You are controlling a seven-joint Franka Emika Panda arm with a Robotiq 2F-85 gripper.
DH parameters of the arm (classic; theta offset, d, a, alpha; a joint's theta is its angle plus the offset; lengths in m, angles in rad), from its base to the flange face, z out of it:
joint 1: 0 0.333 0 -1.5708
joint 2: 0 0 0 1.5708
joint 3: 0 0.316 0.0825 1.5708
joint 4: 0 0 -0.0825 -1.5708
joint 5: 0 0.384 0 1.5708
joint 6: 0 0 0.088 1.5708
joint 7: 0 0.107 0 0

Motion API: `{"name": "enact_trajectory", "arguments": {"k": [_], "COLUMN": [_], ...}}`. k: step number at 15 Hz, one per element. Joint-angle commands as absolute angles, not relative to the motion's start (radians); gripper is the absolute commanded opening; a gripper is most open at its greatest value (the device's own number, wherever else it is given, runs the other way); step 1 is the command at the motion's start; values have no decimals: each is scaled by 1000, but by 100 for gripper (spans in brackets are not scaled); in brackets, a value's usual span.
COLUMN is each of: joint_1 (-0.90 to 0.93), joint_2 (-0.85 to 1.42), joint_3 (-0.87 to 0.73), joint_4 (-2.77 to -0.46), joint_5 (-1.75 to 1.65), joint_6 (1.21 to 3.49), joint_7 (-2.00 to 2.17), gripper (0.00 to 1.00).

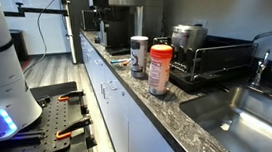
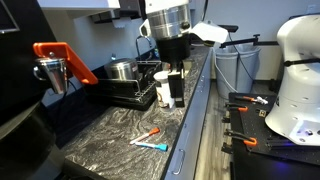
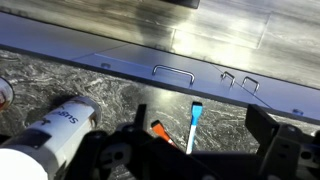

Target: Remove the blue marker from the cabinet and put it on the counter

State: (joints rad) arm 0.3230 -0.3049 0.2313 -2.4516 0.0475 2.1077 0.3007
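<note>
blue marker (image 2: 150, 146) flat on counter (image 2: 100, 130), near front edge.

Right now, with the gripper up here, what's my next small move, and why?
Probably just lift clear and stop: the blue marker already lies flat on the counter beside an orange marker, and the gripper looks open and empty above it.

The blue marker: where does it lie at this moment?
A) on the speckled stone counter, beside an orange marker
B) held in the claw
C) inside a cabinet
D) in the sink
A: in the wrist view the blue marker lies flat on the counter, next to the orange marker.
</note>
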Motion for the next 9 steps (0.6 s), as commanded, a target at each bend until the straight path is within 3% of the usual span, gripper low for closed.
{"name": "enact_trajectory", "arguments": {"k": [1,9], "joint_1": [309,301], "joint_2": [-473,-787], "joint_3": [249,244], "joint_4": [-2562,-2782], "joint_5": [96,198], "joint_6": [2065,1961], "joint_7": [288,356], "gripper": [100,100]}}
